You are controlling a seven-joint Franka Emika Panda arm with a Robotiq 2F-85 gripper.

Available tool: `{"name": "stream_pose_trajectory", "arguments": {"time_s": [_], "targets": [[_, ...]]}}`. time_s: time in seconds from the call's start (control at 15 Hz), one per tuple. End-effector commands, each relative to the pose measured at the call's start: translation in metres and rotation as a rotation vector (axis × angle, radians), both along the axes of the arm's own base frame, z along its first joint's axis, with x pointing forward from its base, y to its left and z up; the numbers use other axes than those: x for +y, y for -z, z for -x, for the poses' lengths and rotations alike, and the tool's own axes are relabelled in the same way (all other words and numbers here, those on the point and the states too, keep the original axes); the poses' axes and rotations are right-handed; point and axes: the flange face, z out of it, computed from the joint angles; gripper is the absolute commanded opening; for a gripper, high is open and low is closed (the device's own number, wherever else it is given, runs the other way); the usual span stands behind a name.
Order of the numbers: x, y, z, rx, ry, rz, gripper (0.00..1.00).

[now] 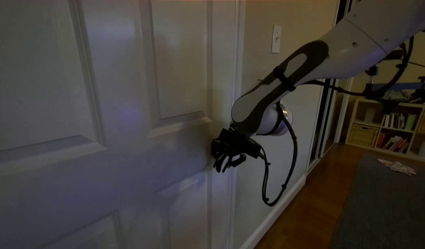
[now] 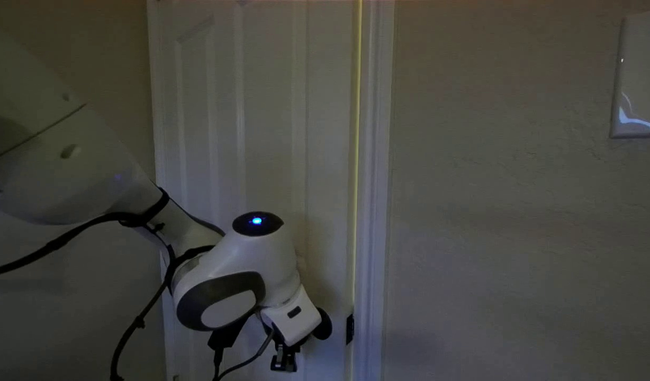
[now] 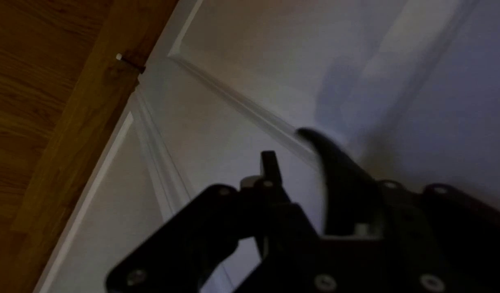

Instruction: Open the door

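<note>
The white panelled door (image 1: 129, 169) fills the left of an exterior view; it also shows in an exterior view (image 2: 267, 132) and the wrist view (image 3: 217, 130). A thin yellow strip runs along its edge; it is ajar. My black gripper (image 1: 228, 164) is at the door's edge, tilted down; it also shows in an exterior view (image 2: 283, 364). In the wrist view the gripper (image 3: 301, 158) has a gap between its fingers. A dark curved piece there looks like the lever handle (image 3: 339, 183). A dark round handle base (image 2: 324, 324) shows beside the wrist.
A black latch plate (image 2: 350, 329) sits at the door edge beside the white frame (image 2: 375, 185). A wall with a switch plate (image 1: 276, 38) adjoins it. A cable (image 1: 295, 152) hangs from the arm. A bookshelf (image 1: 378, 135) and a rug (image 1: 385, 207) lie farther back.
</note>
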Motion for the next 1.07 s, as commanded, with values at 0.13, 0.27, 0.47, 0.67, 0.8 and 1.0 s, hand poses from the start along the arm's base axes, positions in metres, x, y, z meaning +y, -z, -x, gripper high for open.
{"name": "stream_pose_trajectory", "arguments": {"time_s": [0.13,0.27,0.47,0.67,0.8,1.0], "targets": [[-0.011,0.027,0.031,0.116,-0.019,0.042,0.13],[0.011,0.007,0.034,0.076,-0.08,0.028,0.13],[0.041,-0.028,0.046,0.014,-0.175,0.007,0.13],[0.061,-0.054,0.066,-0.013,-0.252,-0.021,0.13],[0.063,-0.065,0.083,0.005,-0.266,-0.039,0.13],[0.08,-0.073,0.118,0.04,-0.294,-0.068,0.13]]}}
